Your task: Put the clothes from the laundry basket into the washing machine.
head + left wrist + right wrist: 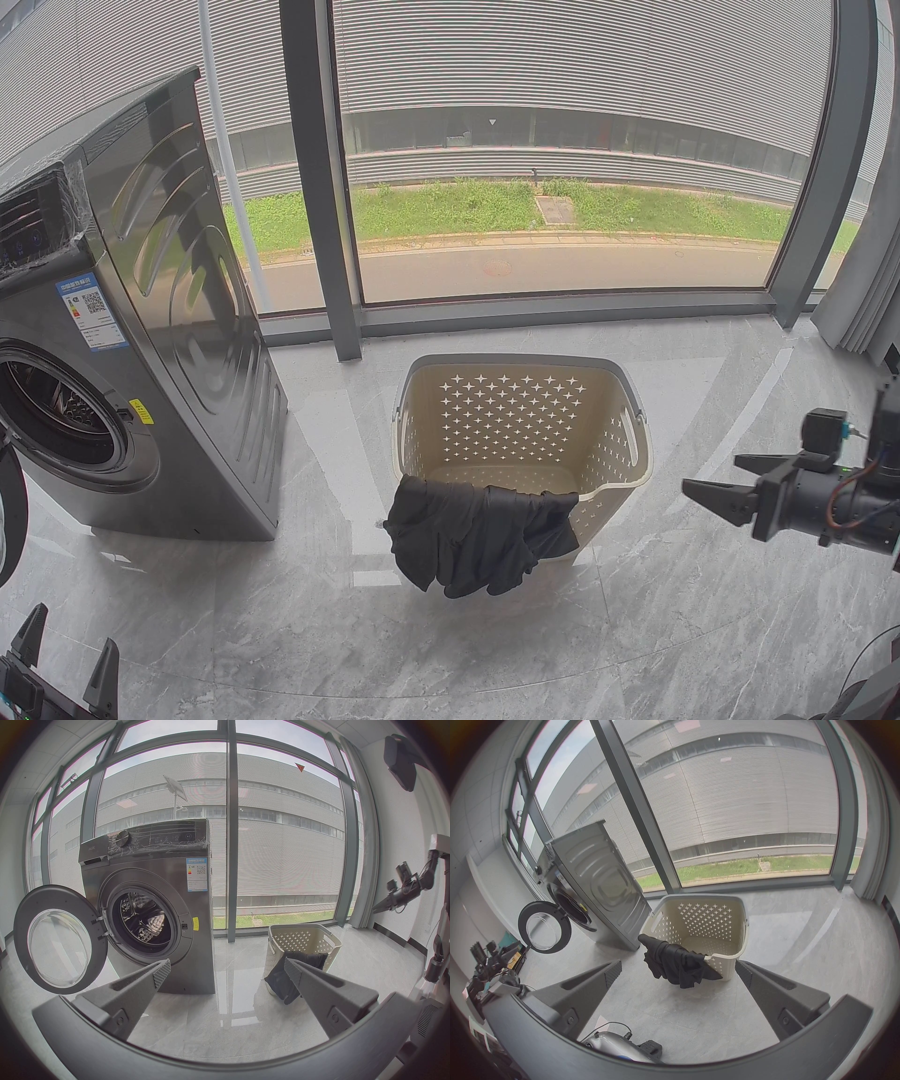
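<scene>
A cream laundry basket (619, 441) (304, 936) (712, 917) stands on the floor before the window. A black garment (473, 534) (286, 975) (675, 961) hangs over its near rim, partly outside. The grey washing machine (178, 309) (159, 907) (600, 884) stands at the left with its round door (58, 940) (543, 933) swung open and the drum (61, 412) (140, 919) showing. My left gripper (66, 647) (225, 968) is open, low at the near left. My right gripper (717, 478) (675, 968) is open, raised to the right of the basket, pointing toward it, with nothing held.
Grey marble floor (469, 637) spreads around the basket. A window wall with a dark pillar (323, 187) runs behind. A curtain (867, 281) hangs at the far right.
</scene>
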